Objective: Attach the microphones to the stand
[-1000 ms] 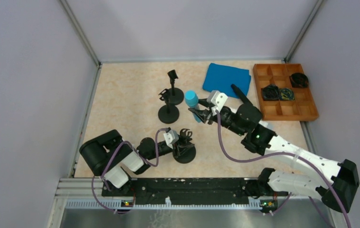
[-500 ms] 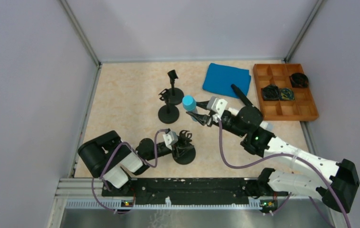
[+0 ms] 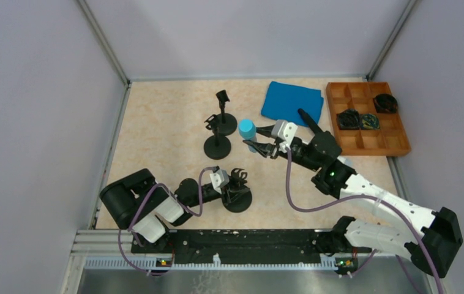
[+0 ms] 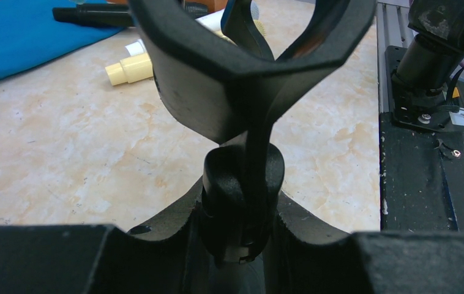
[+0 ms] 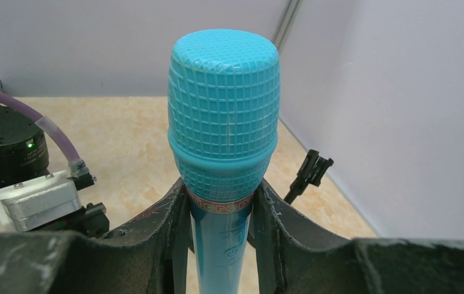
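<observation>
From overhead I see my right gripper (image 3: pixel 259 142) clamped on the light blue microphone (image 3: pixel 247 129), head uppermost, just beside the middle stand (image 3: pixel 218 146) (not touching it, as far as I can tell). My left gripper (image 3: pixel 237 182) grips the near stand (image 3: pixel 239 197) by its post. A third stand (image 3: pixel 226 125) sits just behind the middle one. A black microphone (image 3: pixel 310 122) lies partly on the blue cloth (image 3: pixel 288 101), near the wooden tray (image 3: pixel 396 136).
</observation>
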Controlling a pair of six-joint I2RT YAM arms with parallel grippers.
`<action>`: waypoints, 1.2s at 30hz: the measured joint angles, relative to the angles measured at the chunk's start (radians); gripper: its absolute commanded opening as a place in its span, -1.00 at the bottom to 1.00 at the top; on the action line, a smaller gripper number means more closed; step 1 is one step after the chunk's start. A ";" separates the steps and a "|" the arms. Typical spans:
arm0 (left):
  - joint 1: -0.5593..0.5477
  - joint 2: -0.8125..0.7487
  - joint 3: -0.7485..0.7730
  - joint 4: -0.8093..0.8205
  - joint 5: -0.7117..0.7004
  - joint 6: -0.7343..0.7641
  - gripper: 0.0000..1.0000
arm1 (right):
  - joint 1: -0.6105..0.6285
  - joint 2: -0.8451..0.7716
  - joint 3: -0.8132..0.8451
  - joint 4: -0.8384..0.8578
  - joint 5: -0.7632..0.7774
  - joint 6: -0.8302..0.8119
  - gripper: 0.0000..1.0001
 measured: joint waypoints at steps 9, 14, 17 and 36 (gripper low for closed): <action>0.000 0.001 0.000 0.000 0.000 0.000 -1.00 | -0.034 0.001 0.000 0.071 -0.157 0.069 -1.00; 0.000 0.002 0.000 0.000 0.000 0.000 -1.00 | -0.034 0.003 0.008 0.129 -0.266 0.129 -1.00; 0.000 0.003 0.000 0.001 0.000 0.000 -1.00 | -0.034 0.003 0.027 0.154 -0.321 0.163 -1.00; 0.000 0.010 0.003 0.004 0.004 0.000 -1.00 | 0.076 0.049 0.164 -0.094 -0.467 0.116 -1.00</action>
